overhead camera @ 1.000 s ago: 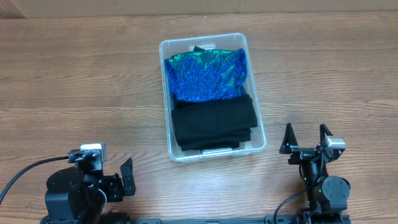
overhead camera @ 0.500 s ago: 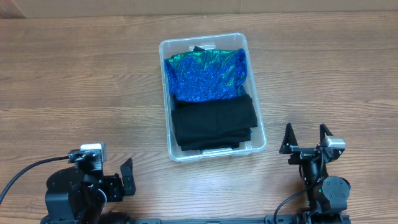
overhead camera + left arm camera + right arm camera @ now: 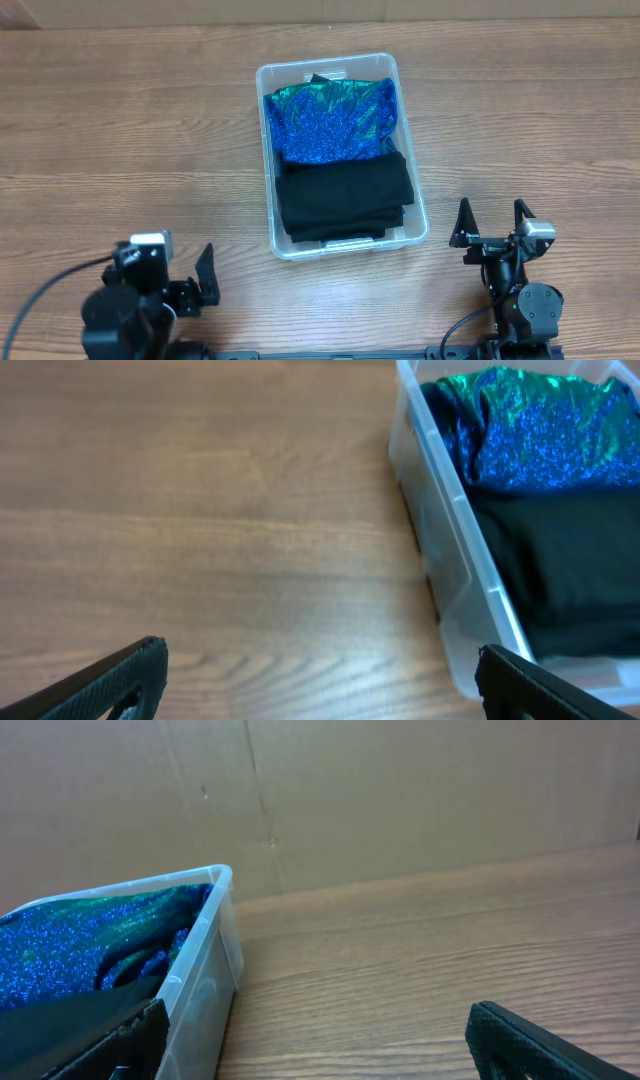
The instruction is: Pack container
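Your left gripper (image 3: 320,658) and right gripper (image 3: 491,220) are both wide open and hold nothing. The container (image 3: 345,247), holding a black garment (image 3: 345,200) and blue-green sequinned fabric (image 3: 335,125), lies ahead between them. Its long axis points away from the jaws, and the right gripper is nearer.

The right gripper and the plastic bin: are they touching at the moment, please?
Apart. The overhead view shows bare table between the right gripper and the bin.
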